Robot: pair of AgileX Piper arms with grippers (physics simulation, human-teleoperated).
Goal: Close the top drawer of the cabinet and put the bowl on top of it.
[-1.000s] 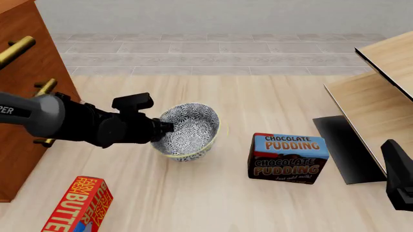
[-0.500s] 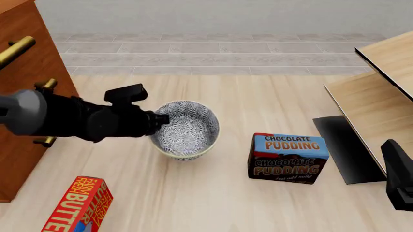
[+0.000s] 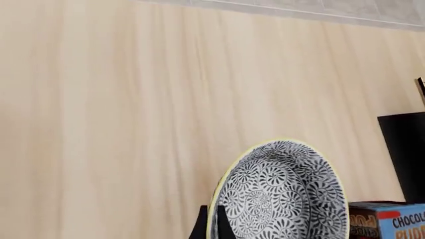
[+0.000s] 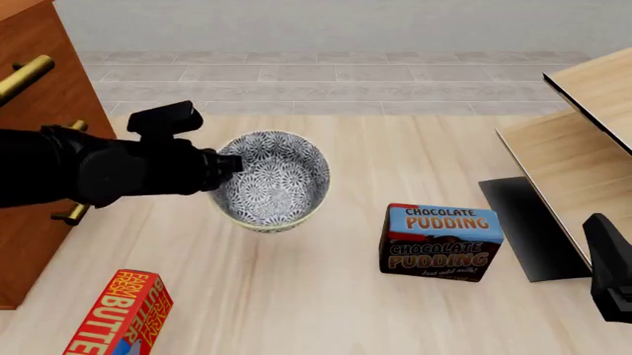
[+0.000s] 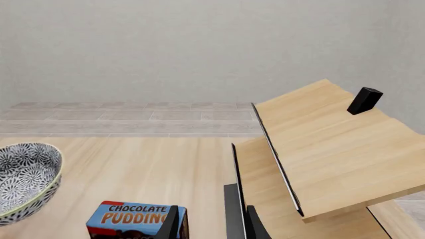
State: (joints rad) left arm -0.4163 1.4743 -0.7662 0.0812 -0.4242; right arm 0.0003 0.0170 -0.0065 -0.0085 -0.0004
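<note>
Cabinet (image 4: 40, 111) at far left, brass handles showing, top out of frame; whether top drawer is shut, cannot tell; left gripper (image 4: 225, 166) clamped on near rim of bowl (image 4: 271, 181), bowl clear of table and tilted; pudding box (image 4: 442, 241) right of it; right gripper (image 4: 612, 275) low at far right, jaw state unclear; advice: raise bowl high before swinging left, level it, keep grip firm.

Pale wood table (image 4: 395, 148), grey tiled floor (image 4: 336, 74), light-wood shelf unit (image 5: 332, 149)
</note>
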